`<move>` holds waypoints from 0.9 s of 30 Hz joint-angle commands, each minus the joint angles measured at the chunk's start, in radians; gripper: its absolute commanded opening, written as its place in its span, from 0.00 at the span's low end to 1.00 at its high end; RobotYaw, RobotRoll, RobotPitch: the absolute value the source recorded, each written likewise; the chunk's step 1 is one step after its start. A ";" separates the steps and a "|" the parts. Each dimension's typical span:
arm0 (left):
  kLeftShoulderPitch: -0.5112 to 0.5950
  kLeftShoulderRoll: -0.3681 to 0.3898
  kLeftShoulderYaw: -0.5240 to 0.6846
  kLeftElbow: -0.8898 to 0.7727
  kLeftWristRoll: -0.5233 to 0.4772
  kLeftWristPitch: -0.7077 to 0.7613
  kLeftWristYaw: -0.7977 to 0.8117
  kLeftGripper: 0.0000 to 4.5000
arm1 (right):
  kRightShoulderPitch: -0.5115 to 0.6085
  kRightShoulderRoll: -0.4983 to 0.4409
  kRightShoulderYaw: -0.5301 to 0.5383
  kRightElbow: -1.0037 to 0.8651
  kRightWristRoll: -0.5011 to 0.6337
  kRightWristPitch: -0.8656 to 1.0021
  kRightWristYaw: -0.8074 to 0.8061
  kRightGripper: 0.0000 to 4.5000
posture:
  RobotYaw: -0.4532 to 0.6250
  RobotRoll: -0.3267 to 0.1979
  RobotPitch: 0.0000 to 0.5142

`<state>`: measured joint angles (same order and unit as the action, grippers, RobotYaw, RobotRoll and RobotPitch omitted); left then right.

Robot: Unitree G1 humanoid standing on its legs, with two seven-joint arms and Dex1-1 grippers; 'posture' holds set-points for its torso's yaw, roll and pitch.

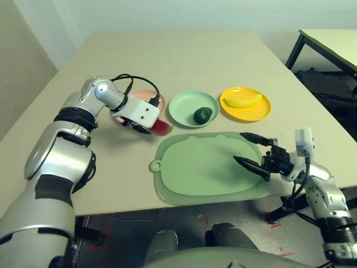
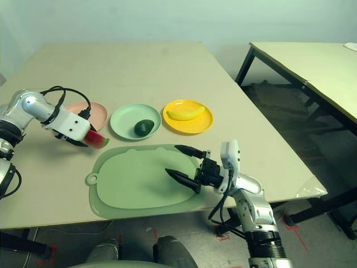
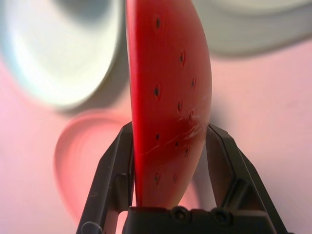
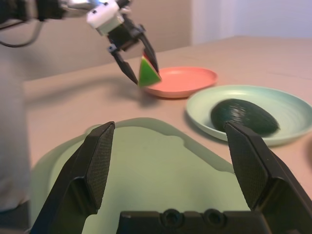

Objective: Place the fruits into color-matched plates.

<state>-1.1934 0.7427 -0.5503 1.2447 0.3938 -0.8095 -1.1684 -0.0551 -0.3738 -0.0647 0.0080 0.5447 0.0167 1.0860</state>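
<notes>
Watermelon [image 3: 170, 107] clamped in the left claw [image 3: 170, 146], just on the near side of the pink plate [image 2: 97, 115] toward the desk's left edge; it should clear the rim, centre, then lower gently, right claw [image 4: 173, 146] waiting wide open!

The watermelon wedge [image 2: 97, 139] is gripped by the left end effector [image 2: 83, 140], held just beside the pink plate [image 2: 97, 114], which is partly covered by the arm. The avocado [image 2: 144, 128] is carried by the green plate [image 2: 124, 115]; the banana [image 2: 186, 114] is cradled in the yellow plate [image 2: 192, 128]. In front, the cutting mat [image 2: 139, 181] is laid on the worktop [image 2: 125, 72], and over its right side the right end effector [image 2: 178, 162] is held wide open.
</notes>
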 commanded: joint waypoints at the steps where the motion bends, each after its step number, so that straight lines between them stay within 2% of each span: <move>1: -0.039 0.000 -0.013 0.049 0.096 0.072 0.154 0.49 | 0.033 0.010 0.010 -0.039 -0.024 -0.004 -0.044 1.00 | 0.33 0.62 0.05; 6: -0.047 -0.029 -0.023 0.090 0.174 0.173 0.296 0.49 | 0.068 0.016 0.020 -0.046 -0.040 -0.031 -0.058 1.00 | 0.31 0.62 0.06; 12: -0.028 -0.058 -0.025 0.116 0.232 0.253 0.373 0.49 | 0.101 0.010 0.021 -0.080 -0.045 -0.032 -0.073 1.00 | 0.29 0.62 0.06; 19: 0.025 -0.084 -0.004 0.129 0.241 0.311 0.388 0.49 | 0.126 -0.023 0.006 -0.110 -0.032 -0.014 -0.069 1.00 | 0.27 0.62 0.07; 27: 0.055 -0.097 0.036 0.125 0.219 0.298 0.340 0.49 | 0.121 -0.048 0.002 -0.116 -0.028 -0.007 -0.072 1.00 | 0.28 0.62 0.08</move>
<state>-1.1521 0.6559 -0.5257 1.3662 0.6199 -0.5051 -0.8169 0.0625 -0.4103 -0.0618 -0.0902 0.5121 0.0002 1.0150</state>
